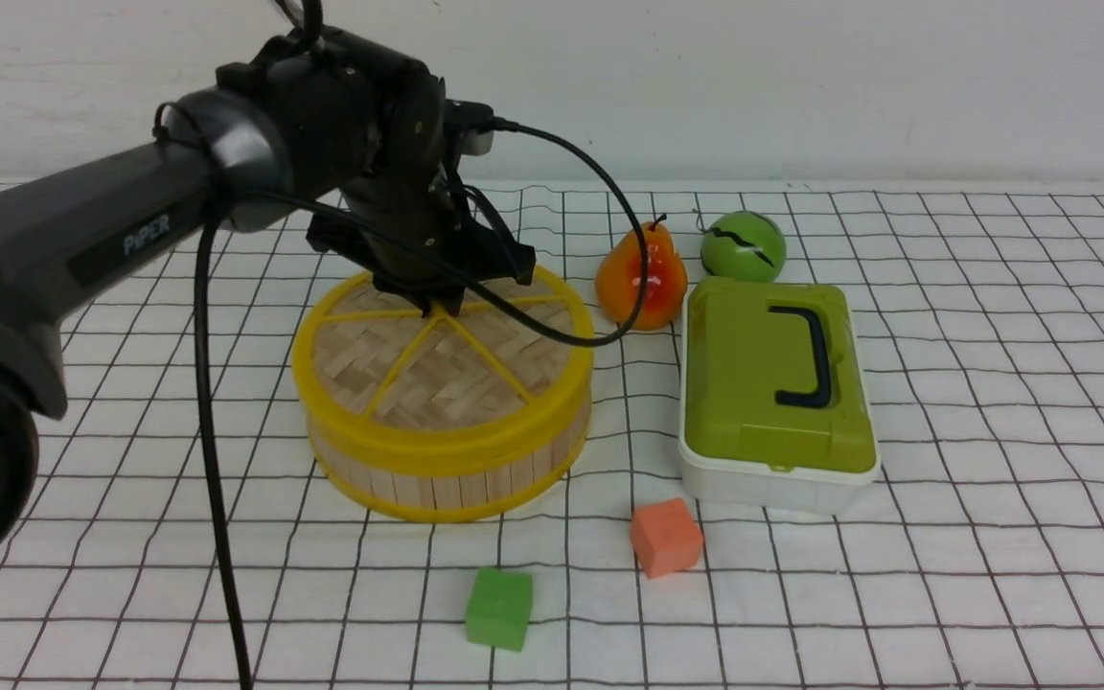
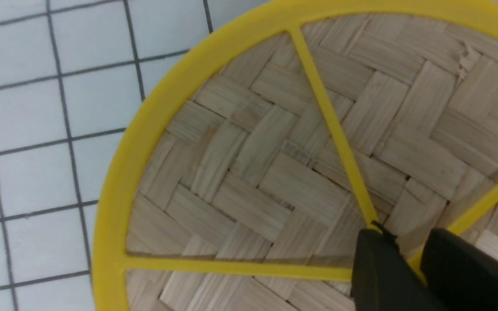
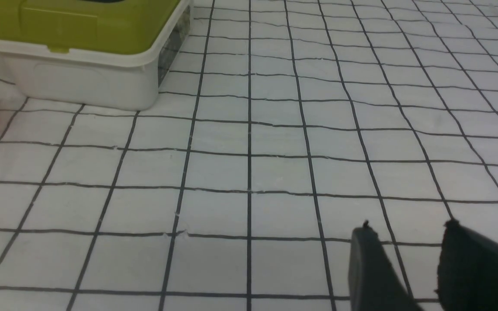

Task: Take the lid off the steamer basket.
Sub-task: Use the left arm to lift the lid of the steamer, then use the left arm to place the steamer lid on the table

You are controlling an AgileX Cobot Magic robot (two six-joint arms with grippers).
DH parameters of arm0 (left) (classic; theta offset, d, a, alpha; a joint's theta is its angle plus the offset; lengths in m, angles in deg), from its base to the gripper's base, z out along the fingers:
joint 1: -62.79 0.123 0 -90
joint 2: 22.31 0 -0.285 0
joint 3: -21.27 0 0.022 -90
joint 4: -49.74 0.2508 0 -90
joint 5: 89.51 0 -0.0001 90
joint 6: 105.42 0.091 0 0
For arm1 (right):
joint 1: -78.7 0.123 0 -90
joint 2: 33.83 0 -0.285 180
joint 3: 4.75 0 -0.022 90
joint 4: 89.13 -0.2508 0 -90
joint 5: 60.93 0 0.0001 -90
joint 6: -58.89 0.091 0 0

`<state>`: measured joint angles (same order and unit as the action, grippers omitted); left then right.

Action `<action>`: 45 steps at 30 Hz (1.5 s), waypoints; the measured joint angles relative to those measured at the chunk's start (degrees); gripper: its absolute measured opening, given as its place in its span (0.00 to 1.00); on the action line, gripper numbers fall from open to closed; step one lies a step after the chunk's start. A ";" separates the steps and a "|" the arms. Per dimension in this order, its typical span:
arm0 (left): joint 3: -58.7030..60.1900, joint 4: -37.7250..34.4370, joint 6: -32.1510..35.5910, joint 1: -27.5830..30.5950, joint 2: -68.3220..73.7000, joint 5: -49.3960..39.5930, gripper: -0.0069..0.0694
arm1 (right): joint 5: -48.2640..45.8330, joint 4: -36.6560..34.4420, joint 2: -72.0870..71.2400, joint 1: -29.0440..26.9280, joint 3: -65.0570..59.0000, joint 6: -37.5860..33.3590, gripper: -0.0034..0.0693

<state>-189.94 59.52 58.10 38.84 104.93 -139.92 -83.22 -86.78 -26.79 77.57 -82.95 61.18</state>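
The lid (image 1: pixel 437 369) is pale bamboo in a herringbone weave, with a yellow rim and yellow spokes. The steamer basket (image 1: pixel 447 479) has tan slats between yellow rims. The white tabletop (image 1: pixel 993 479) carries a black grid. Right of centre, a white box (image 1: pixel 763 484) has an olive-green cover (image 1: pixel 753 383) and a black handle (image 1: pixel 822 355). Lower centre: an orange cube (image 1: pixel 666 537) and a green cube (image 1: pixel 499 608).

Lid (image 1: pixel 437 383) hub hidden under left tool (image 1: pixel 439 305); basket (image 1: pixel 456 479) interior unseen.

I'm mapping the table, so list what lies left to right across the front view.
The steamer basket under its lid → pear → green ball.
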 joint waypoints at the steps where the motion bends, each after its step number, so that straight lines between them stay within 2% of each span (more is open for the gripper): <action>1: 0.14 0.00 0.15 0.05 -0.92 -0.13 0.23 | 0.00 0.00 0.00 0.00 0.00 0.00 0.38; 9: 0.21 1.97 1.57 0.61 -13.05 0.69 0.23 | 0.00 0.00 0.00 0.00 0.00 0.00 0.38; 12: 0.14 4.52 1.41 3.35 -18.29 0.43 0.23 | 0.00 0.00 0.00 0.00 0.00 0.00 0.38; 15: -0.14 5.30 0.51 9.52 -21.10 -1.58 0.23 | 0.00 0.00 0.00 0.00 0.00 0.00 0.38; 18: 1.46 2.53 -0.34 16.59 -21.12 -2.89 0.23 | 0.00 0.00 0.00 0.00 0.00 0.00 0.38; 24: 14.04 -2.45 0.16 24.04 -17.92 4.23 0.23 | 0.00 0.00 0.00 0.00 0.00 0.00 0.38; 32: 21.64 -1.66 -2.32 25.12 -8.38 11.02 0.23 | 0.00 0.00 0.00 0.00 0.00 0.00 0.38; 38: 21.49 4.22 -8.39 25.07 -6.23 12.71 0.23 | 0.00 0.00 0.00 0.00 0.00 0.00 0.38; 45: 21.60 9.11 -10.43 25.12 -6.22 12.21 0.23 | 0.00 0.00 0.00 0.00 0.00 0.00 0.38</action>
<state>-168.34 68.63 47.67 63.96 98.71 -127.70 -83.22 -86.78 -26.79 77.57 -82.95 61.18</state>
